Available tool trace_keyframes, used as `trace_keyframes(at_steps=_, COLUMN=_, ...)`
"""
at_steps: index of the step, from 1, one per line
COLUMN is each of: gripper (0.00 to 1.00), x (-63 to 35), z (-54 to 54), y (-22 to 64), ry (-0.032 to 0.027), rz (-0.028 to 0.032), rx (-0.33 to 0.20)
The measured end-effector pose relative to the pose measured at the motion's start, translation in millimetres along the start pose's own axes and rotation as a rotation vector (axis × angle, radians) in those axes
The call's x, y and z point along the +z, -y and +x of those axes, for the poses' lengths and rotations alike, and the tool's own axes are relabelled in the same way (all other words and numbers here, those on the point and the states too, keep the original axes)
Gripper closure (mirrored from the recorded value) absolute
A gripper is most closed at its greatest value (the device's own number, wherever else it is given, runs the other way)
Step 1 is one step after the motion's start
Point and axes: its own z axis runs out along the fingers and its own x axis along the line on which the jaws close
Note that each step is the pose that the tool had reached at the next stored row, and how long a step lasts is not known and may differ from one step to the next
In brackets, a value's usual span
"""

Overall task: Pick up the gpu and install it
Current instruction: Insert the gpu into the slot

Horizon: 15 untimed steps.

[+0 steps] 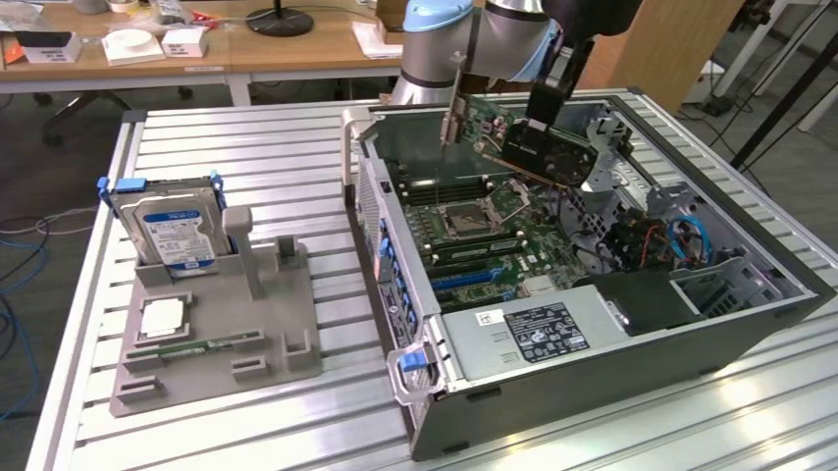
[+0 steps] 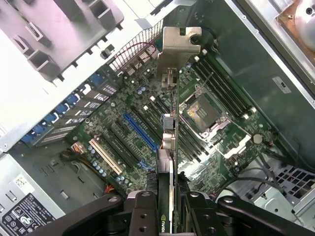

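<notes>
Scanning across the slatted silver aluminium table [image 1: 262,147], office desks behind, and finding the slim green circuit-board gpu with black cooler block and silver end bracket [image 1: 488,118]. Hanging tilted in the air above the open black computer tower case [image 1: 733,324], not yet seated in any slot. Watching the black robot gripper [image 1: 535,126] clamping it, fingers [image 2: 142,209] pressing on both faces of the card.

Judging it light and stiff but fragile. Best holding by the cooler block and bare board faces, staying off the edge contacts and small components, avoiding any twisting.

Peering inside the case now. Holding a green motherboard [image 2: 123,142] with processor socket [image 2: 202,113] and long blue expansion slot [image 2: 141,132], a silver power supply box with black label [image 1: 524,334], and looping blue cables [image 1: 688,240].

Glancing to the exterior view's left at the grey moulded fixture tray [image 1: 282,358]. Carrying a blue-labelled silver hard drive [image 1: 171,231] standing upright, plus a square silver processor chip [image 1: 161,316] and a narrow green memory stick [image 1: 196,345] lying flat.
</notes>
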Motion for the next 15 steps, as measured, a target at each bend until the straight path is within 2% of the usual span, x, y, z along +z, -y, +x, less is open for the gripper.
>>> trace_keyframes(at_steps=15, gripper=0.74, x=0.0, z=0.0, y=0.0, ry=-0.0012, rz=-0.0006, rx=-0.028)
